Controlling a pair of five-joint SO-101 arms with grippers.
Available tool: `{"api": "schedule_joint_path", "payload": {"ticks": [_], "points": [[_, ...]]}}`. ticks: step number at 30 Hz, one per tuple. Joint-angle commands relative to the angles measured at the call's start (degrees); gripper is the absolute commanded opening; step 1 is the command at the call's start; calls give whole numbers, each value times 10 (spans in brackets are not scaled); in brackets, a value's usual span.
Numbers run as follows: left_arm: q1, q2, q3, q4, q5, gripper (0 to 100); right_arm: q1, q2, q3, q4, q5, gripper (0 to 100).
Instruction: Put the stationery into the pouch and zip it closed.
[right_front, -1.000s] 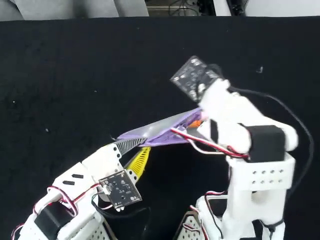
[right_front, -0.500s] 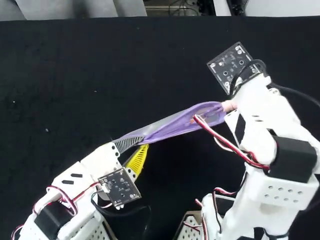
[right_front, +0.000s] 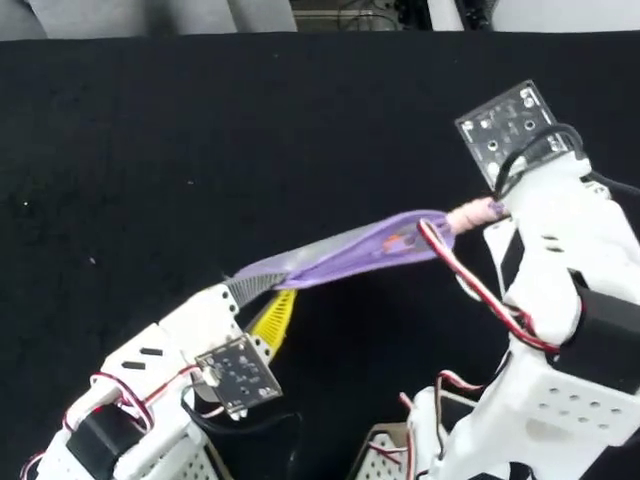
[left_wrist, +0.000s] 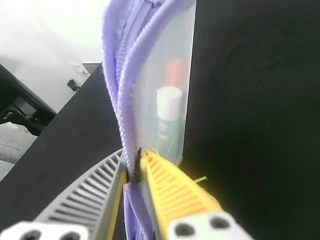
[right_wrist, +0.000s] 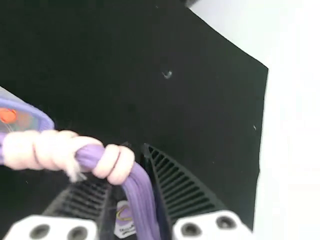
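Since a second ago the right arm (right_front: 560, 270) has swung out toward the bench's right edge, and the right jaws, clamped on the pink-and-purple pull cord (right_front: 472, 214) (right_wrist: 60, 147), have drawn it along. The pouch (right_front: 350, 250) (left_wrist: 150, 60), a little shorter before, now runs long and taut between the two arms. The left arm (right_front: 170, 350) has not shifted: the left jaws, grey and yellow, stay pinched on the pouch's near end at the zip seam. The stationery (left_wrist: 169, 112) lies inside the pouch, a white-and-green tube with something orange past it, seen through the clear side; from above the orange (right_front: 398, 241) shows near the cord end. Whether the pouch's middle touches the bench (right_front: 150, 150) I cannot tell.

The right arm's red and white wires (right_front: 470, 280) cross in front of the pouch's right end in the high view, and its camera board (right_front: 512, 122) hangs just beyond the cord. Grey cloth (right_front: 130, 15) lies past the bench's far edge
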Motion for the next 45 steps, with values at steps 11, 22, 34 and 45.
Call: {"api": "schedule_joint_path", "payload": {"ticks": [11,22,34,45], "points": [[-12,9,14,14,-5,29,-15,-9,84,13,52,63],[-13,9,14,14,-5,29,-122,-71,241,12,52,309],[-12,9,14,14,-5,29,-284,-354,349,11,29,307],[-14,8,14,14,-5,29,-267,-350,397,-16,-73,307]]}}
